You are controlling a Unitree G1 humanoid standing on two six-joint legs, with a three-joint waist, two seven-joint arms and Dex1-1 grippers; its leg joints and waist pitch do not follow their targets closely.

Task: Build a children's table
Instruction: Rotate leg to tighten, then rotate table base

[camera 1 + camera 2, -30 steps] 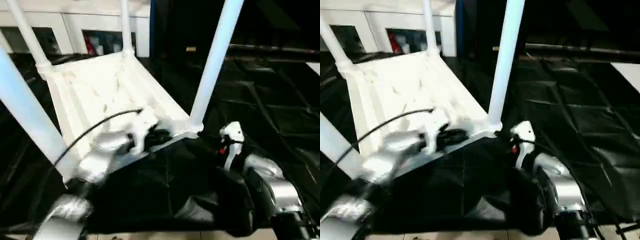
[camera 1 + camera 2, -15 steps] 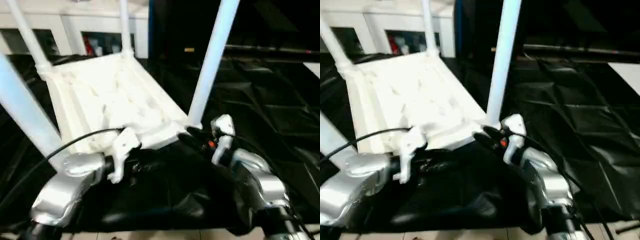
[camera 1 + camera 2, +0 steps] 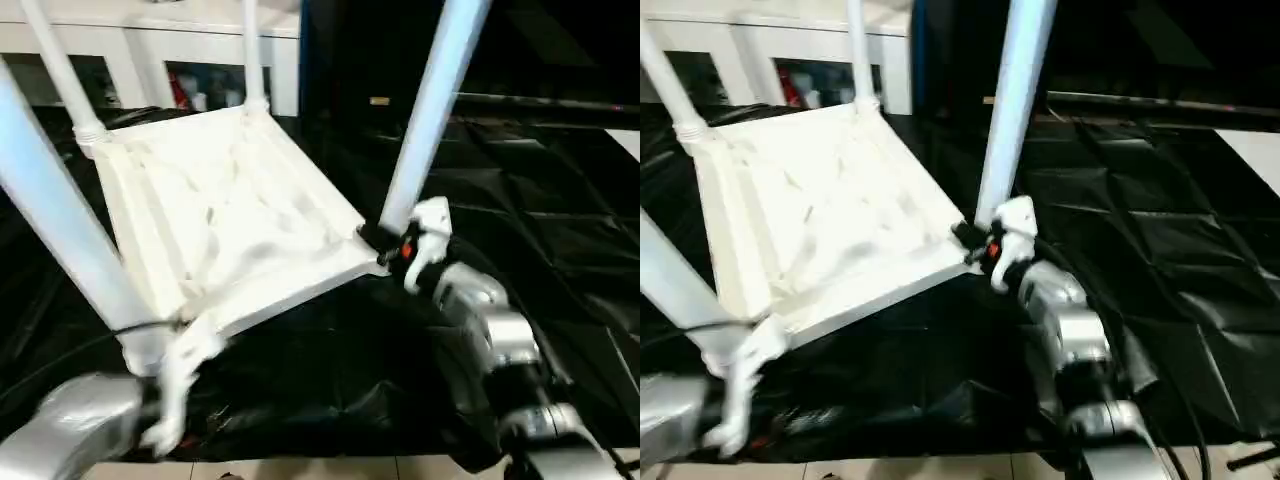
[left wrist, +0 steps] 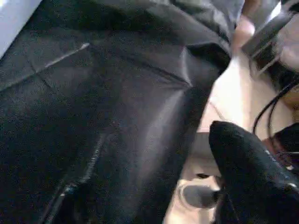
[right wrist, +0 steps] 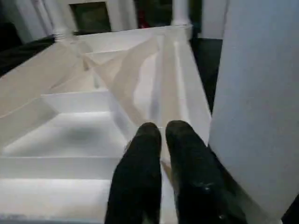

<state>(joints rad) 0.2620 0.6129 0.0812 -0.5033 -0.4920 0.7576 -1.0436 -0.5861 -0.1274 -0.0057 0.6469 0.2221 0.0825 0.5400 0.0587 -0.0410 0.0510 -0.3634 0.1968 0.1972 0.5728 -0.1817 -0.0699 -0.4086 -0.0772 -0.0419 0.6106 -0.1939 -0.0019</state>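
The table (image 3: 225, 215) lay upside down on the black cloth (image 3: 540, 190), ribbed underside up, all four legs (image 3: 430, 110) rising from its corner sockets. We had our right gripper (image 5: 161, 140) at the near right corner, just beside that leg's base, its two fingers (image 5: 140, 172) pressed almost together on the rim of the tabletop. Our left gripper (image 3: 175, 390) hung below the near left corner, clear of the table, and we could not tell how wide it stood.
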